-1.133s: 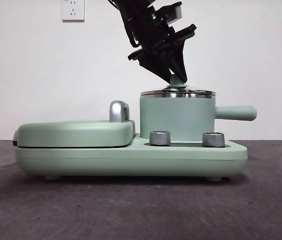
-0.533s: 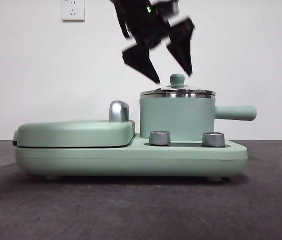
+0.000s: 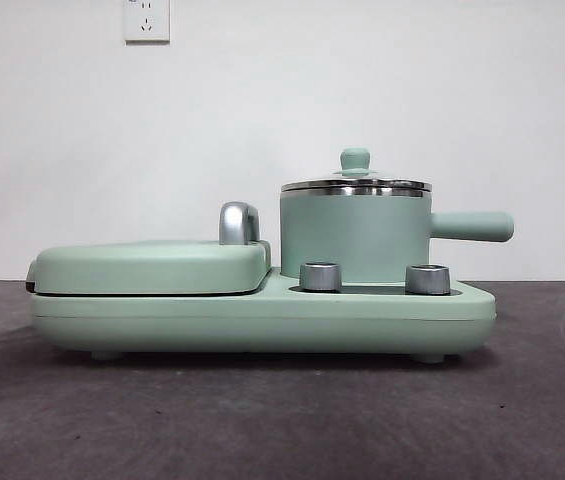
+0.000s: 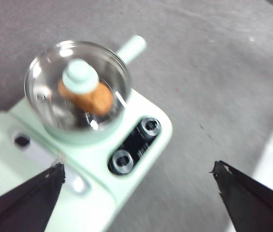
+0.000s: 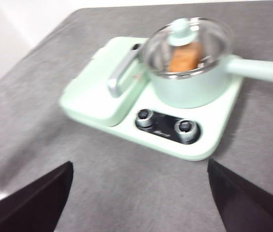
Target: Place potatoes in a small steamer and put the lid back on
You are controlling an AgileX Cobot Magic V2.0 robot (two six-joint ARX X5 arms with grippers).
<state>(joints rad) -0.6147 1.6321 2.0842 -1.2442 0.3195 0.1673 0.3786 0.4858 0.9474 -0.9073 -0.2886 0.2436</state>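
nothing hanging over the lid (image 3: 355,184) or its knob (image 3: 355,159), straight down is open. my left gripper (image 4: 136,193) and right gripper (image 5: 138,193) are both spread wide over bare table (image 3: 522,420). sideways the pot handle (image 3: 472,226) and the griddle handle (image 3: 239,222) stick out.

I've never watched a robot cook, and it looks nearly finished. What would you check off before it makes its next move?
1. Potato inside the small steamer: ok, visible through the lid in both wrist views.
2. Lid seated on the steamer's rim: ok, it looks level in the front view.
3. Left gripper let go: ok, jaws wide apart, nothing between them.
4. Right gripper empty: ok, jaws wide apart.
5. Arms away from the pot: ok, neither shows in the front view.
6. Other potatoes waiting outside: cannot tell, none in view.
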